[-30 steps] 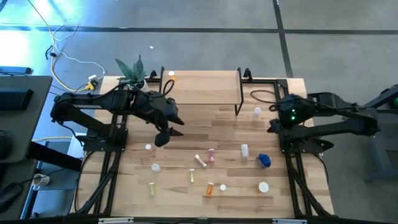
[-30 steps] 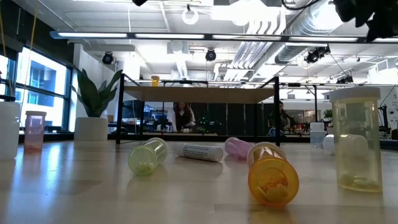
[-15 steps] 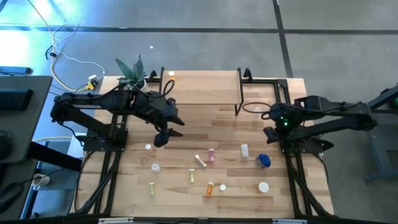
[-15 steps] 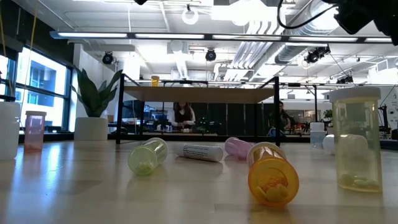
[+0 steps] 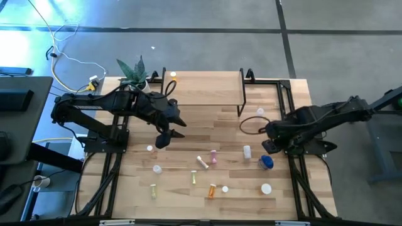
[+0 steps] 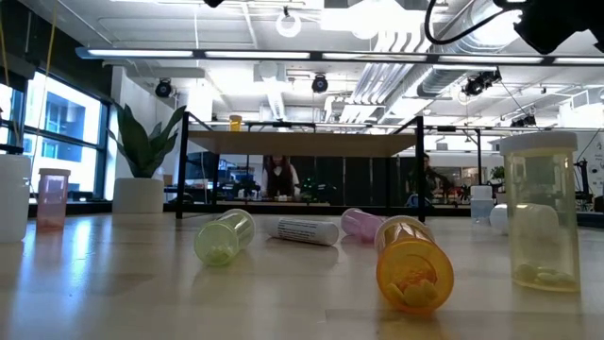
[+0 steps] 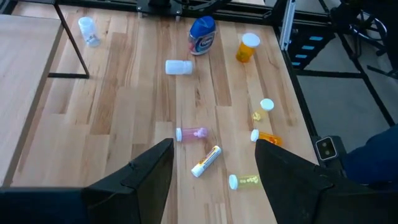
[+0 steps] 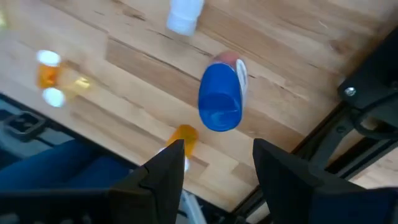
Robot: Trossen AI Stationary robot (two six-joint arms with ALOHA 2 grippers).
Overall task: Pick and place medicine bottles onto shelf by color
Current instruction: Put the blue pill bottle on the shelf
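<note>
Several medicine bottles lie or stand scattered on the near half of the table. The large blue one stands upright. A white one, a pink one and an orange one lie nearby. One small yellow bottle stands on the shelf at the far edge. My right gripper hangs open above the blue bottle, touching nothing. My left gripper hovers open high over the table's left half.
A potted plant stands at the far left corner beside the shelf. A clear bottle stands by the shelf's right leg. A cable loop lies near it. Black frame rails run along the table's sides.
My right gripper has swung from beside the shelf's right leg toward the table's near edge and downward, tipping more steeply down and rolling, and now hangs over the blue bottle. No bottle has moved.
</note>
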